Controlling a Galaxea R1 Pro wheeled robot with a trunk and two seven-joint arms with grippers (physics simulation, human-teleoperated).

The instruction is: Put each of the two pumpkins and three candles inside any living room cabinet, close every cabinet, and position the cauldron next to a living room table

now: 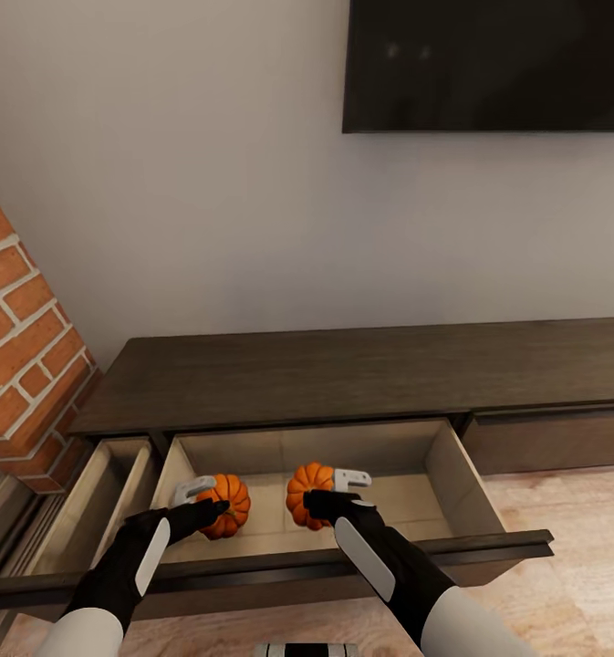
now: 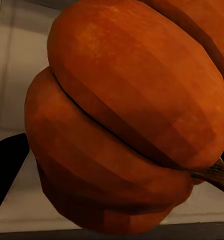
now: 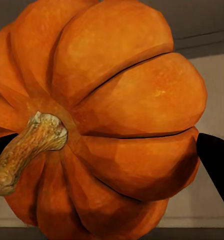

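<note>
The cabinet is a long, low dark-brown unit, and its wide drawer is pulled out, showing a pale beige inside. Two orange pumpkins sit low inside that drawer. My left gripper is shut on the left pumpkin, which shows close up as a ribbed orange pumpkin beside a black finger. My right gripper is shut on the right pumpkin. In the right wrist view that stemmed pumpkin sits between black fingertips. I cannot tell whether either pumpkin touches the drawer floor.
A narrower compartment stands pulled out at the cabinet's left end, next to a brick column. The right front is pushed in. A dark TV hangs on the wall above. Wooden floor lies to the right.
</note>
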